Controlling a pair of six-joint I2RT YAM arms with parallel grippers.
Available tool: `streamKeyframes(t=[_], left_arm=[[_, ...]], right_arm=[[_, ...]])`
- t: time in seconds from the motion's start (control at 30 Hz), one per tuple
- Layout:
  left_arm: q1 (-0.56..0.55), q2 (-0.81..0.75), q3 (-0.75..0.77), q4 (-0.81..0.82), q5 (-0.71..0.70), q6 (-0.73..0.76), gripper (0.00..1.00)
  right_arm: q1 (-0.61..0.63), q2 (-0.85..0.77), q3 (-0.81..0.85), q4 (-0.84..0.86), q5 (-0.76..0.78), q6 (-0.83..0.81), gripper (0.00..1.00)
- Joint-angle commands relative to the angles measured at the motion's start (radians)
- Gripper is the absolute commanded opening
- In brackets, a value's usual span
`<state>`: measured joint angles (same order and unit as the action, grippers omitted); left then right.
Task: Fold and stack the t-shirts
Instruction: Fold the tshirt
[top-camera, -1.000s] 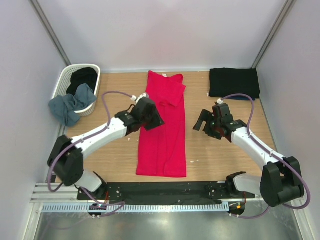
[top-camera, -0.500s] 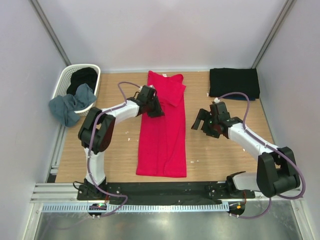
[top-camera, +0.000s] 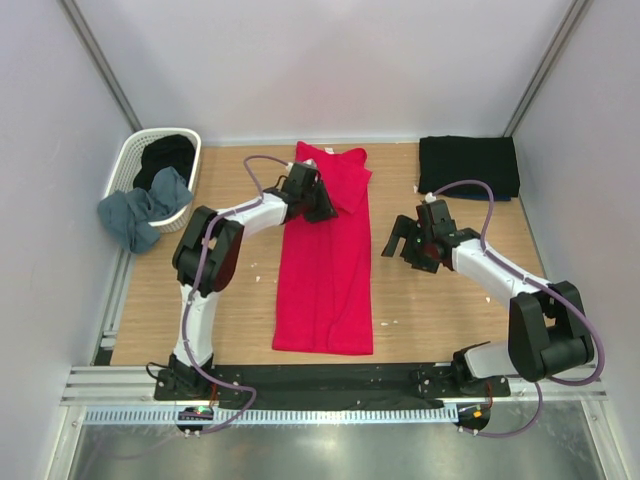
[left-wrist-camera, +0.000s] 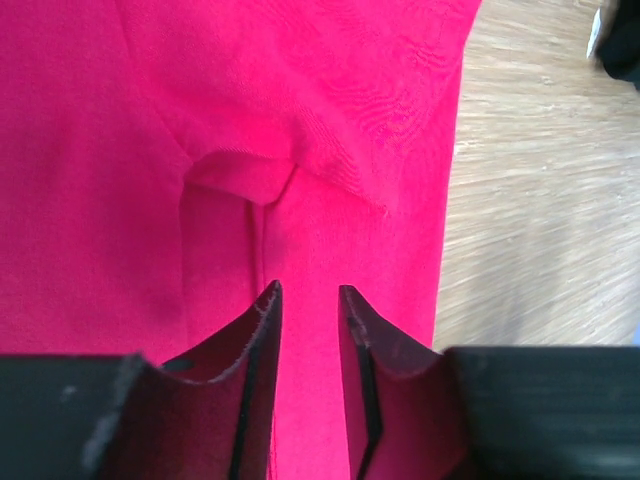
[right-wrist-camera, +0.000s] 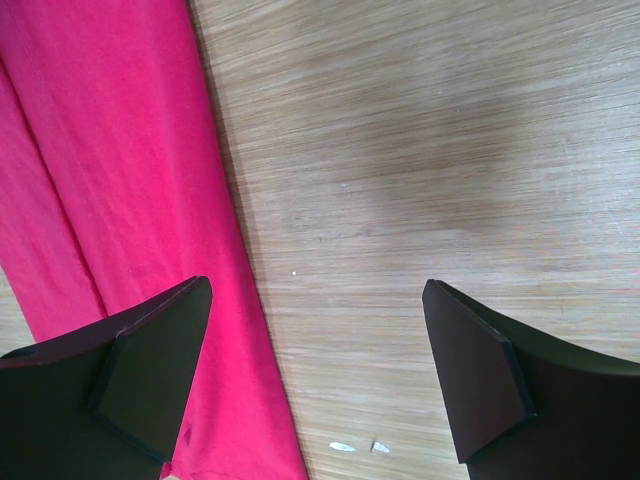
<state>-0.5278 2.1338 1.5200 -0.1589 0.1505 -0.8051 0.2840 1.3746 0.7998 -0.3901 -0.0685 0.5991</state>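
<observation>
Two arms reach out over the wooden table (top-camera: 440, 320), one at each side of a crimson-red t-shirt (top-camera: 325, 280). That shirt lies flat in the middle of the table, folded into a long narrow strip running from the near edge toward the back wall, with a sleeve turned in over its far end.

The left gripper (top-camera: 318, 203) sits low on the shirt's far part, near the turned-in sleeve. In the wrist view, the left gripper (left-wrist-camera: 308, 288) has its fingers partly open with a clear gap between them. Red cloth shows in that gap, and none of it is pinched.

The right gripper (top-camera: 404, 240) hangs over bare wood just beside the shirt's right edge, its fingers spread wide and holding nothing.

A folded black t-shirt (top-camera: 468, 166) rests in the far right corner. At far left, a white lattice basket (top-camera: 127, 160) holds another black shirt (top-camera: 166, 153), and a grey-blue shirt (top-camera: 138, 213) spills over its rim onto the table.
</observation>
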Motion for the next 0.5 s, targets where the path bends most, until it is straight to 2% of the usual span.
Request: streamKeyframes(t=[0.0, 0.13, 0.47], left_arm=[[0.009, 0.018, 0.029, 0.039, -0.023, -0.012, 0.32], [0.009, 0.028, 0.045, 0.044, -0.031, -0.016, 0.37], [0.012, 0.060, 0.060, 0.042, -0.048, -0.019, 0.34]], right_arm=[[-0.003, 0.001, 0.050, -0.001, 0.021, -0.013, 0.93], [-0.003, 0.011, 0.058, -0.004, 0.018, -0.013, 0.93], [-0.003, 0.026, 0.065, -0.010, 0.018, -0.009, 0.94]])
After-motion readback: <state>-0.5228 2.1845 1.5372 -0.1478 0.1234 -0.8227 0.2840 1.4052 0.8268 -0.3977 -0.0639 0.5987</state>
